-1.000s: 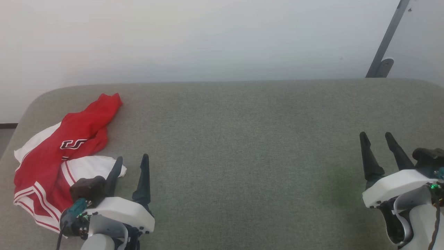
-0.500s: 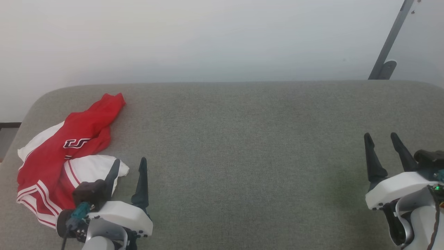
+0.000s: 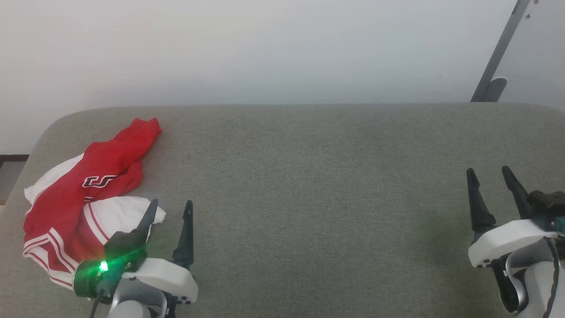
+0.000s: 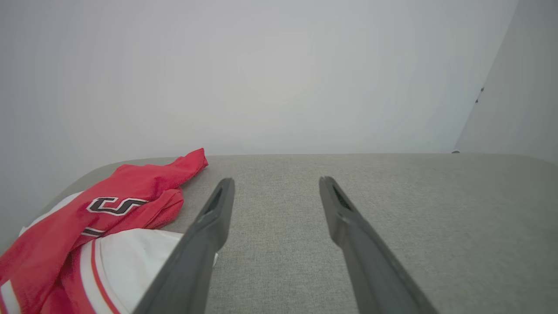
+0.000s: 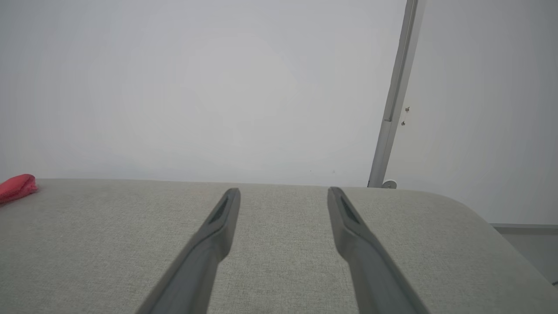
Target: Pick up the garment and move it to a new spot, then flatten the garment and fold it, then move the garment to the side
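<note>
The garment (image 3: 84, 194) lies crumpled at the left end of the grey padded surface (image 3: 309, 185), red with white sleeves, striped trim and dark outlined letters. My left gripper (image 3: 171, 205) stands open just right of it, one finger over the white sleeve's edge, nothing between the fingers. In the left wrist view the garment (image 4: 109, 218) lies left of the open left gripper (image 4: 275, 181). My right gripper (image 3: 487, 172) is open at the far right, far from the cloth. The right wrist view has the open right gripper (image 5: 283, 192) and a red tip of the garment (image 5: 16, 186) at its left edge.
A pale wall (image 3: 265, 48) rises behind the surface. A grey metal post (image 3: 499, 53) leans at the back right. The surface's rounded left edge lies close to the garment, and a dark strip of floor (image 3: 11, 161) shows beyond it.
The head camera has drifted slightly, shifting the whole picture. A green light now glows on my left wrist. Both grippers stay open and the garment lies as before.
</note>
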